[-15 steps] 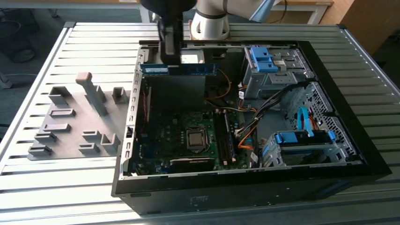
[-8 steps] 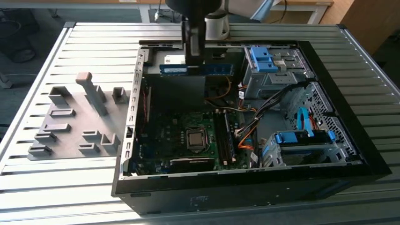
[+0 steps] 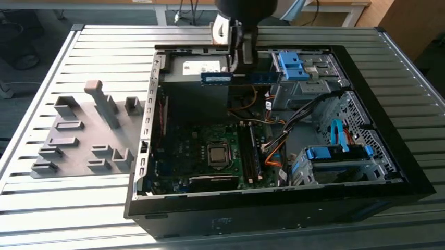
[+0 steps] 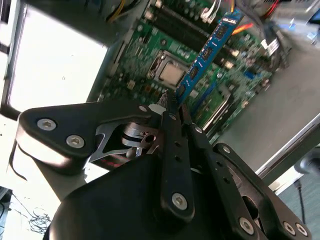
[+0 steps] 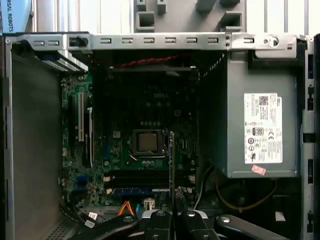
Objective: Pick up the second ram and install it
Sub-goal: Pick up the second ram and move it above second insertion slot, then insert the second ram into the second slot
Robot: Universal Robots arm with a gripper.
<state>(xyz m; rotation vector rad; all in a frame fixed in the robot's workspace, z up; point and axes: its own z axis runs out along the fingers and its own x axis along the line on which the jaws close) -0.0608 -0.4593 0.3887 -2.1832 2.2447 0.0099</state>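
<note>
The pincer (image 4: 172,107) is clamped tight on the second ram (image 4: 205,55), black fingers pinching it near the middle so the thin blue-green strip juts out edge-on, dark chips in a row along its face. In the exterior view the gripper (image 3: 240,70) hangs above the open computer case (image 3: 389,172), and the stick (image 3: 240,78) lies level, high over the power supply (image 3: 195,65). In the first wrist view the board (image 5: 171,160) reads as a hairline over the motherboard (image 5: 115,150), near the bare processor (image 5: 146,142) and the long dark memory slots (image 5: 150,177). The risk, I reckon: held by so little, the stick could twist in the grip and meet a slot askew, stressing the brittle board. Loose orange cables (image 3: 272,156) crowd that side too.
</note>
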